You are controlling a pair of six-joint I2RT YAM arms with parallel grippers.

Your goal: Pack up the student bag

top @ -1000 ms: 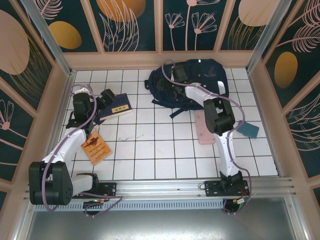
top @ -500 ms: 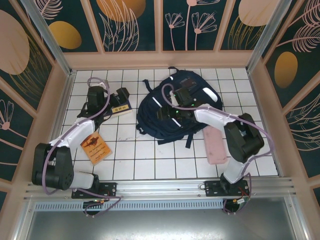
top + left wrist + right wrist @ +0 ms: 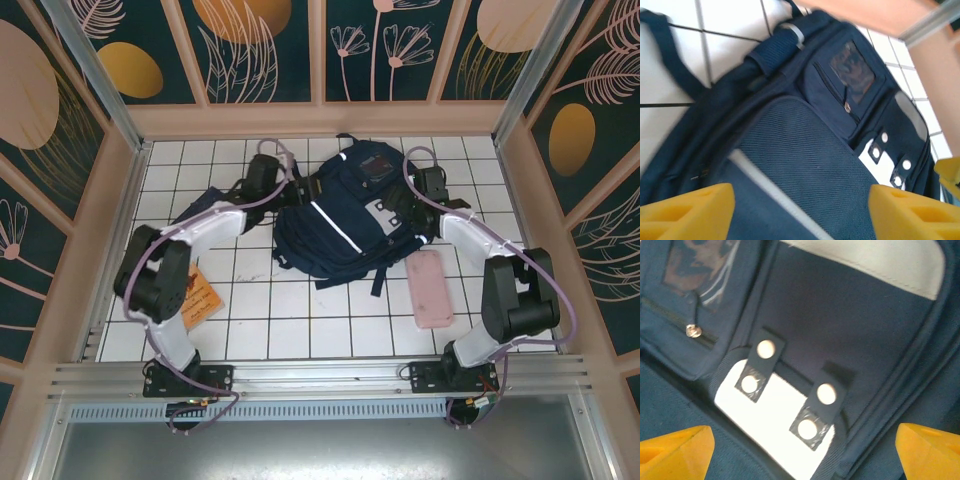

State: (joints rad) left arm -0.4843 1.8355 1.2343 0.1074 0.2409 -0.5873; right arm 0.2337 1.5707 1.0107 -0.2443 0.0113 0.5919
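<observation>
Two grippers stand at the student bag (image 3: 345, 225), one on each flank. The bag lies flat, front face up, on the far middle of the tiled table (image 3: 250, 330).

I read the left gripper (image 3: 800, 215) as open. Its yellow fingers (image 3: 687, 210) sit wide apart over the bag's mesh panel and white stripe, and I cannot tell whether they touch the fabric.

The right gripper (image 3: 805, 450) is likewise open, its fingers (image 3: 675, 447) spread wide above the light grey patch with the snap-stud tabs.

A flat pink case (image 3: 432, 288) lies near the bag's near right corner. An orange booklet (image 3: 203, 297) lies at the left arm's elbow, partly covered by it.
</observation>
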